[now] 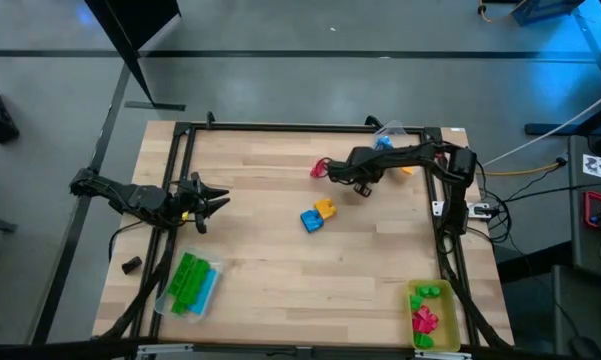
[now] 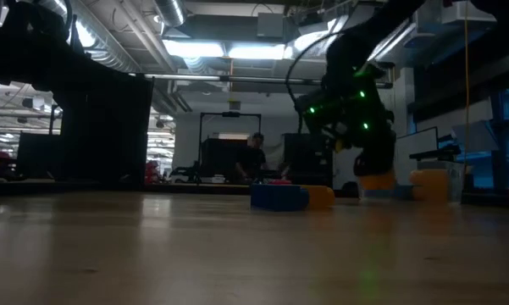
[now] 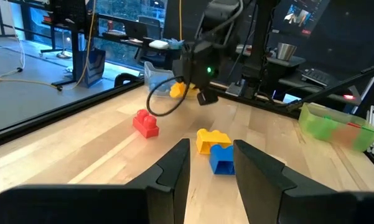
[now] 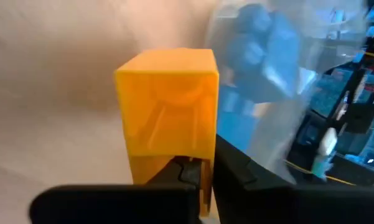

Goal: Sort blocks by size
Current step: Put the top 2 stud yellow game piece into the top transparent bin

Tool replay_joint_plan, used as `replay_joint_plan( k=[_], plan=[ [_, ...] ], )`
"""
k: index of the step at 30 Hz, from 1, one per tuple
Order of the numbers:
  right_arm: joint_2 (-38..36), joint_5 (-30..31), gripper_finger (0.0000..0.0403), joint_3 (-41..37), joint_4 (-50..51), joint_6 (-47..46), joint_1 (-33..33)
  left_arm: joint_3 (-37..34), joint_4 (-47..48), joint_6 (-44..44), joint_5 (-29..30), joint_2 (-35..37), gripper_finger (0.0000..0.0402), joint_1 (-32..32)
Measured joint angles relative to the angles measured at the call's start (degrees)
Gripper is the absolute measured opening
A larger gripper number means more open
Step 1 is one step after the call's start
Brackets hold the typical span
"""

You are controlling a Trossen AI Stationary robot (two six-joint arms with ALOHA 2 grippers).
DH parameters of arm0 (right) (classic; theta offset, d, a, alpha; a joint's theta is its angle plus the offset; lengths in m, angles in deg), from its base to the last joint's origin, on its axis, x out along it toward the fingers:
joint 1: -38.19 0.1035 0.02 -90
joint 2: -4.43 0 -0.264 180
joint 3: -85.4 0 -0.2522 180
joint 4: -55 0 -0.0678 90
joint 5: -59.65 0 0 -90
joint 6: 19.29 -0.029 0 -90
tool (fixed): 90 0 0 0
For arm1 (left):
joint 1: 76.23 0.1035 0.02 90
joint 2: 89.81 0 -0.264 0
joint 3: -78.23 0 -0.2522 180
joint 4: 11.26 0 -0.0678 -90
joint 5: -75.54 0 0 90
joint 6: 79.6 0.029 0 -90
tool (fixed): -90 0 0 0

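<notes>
Blue (image 1: 311,221) and yellow (image 1: 325,208) blocks mid-table

Both my arms read as matte black, built of slim jointed links. The right arm (image 1: 410,155) carries a looping black cable beside its wrist and small green indicator lights on the housing. The left hand (image 3: 211,177) shows two flat, dark, wedge-shaped fingers (image 3: 174,171) on a black crossbar. The right hand (image 4: 202,171) has the same dark finish.

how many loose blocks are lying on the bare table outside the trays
3: a red block near the right arm, and a yellow block touching a blue block at mid-table. The right end effector holds another yellow one; others may be hidden.
</notes>
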Motion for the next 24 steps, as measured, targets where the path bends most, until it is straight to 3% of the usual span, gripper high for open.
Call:
replay_joint_plan(
  k=[13,18,24],
  plan=[
    [0.00,3.88,0.0015,14.05,15.79,5.82,-0.10,0.01,0.00,-0.01,0.01,0.00,0.0107,0.00],
    [-0.02,9.72,0.0012,15.42,18.99,7.25,-1.40,0.00,0.00,0.00,0.00,0.00,0.0107,0.00],
    [-0.02,9.51,0.0030,15.38,19.07,7.26,-7.12,0.00,0.00,0.00,0.02,0.00,0.0107,0.00]
  ],
)
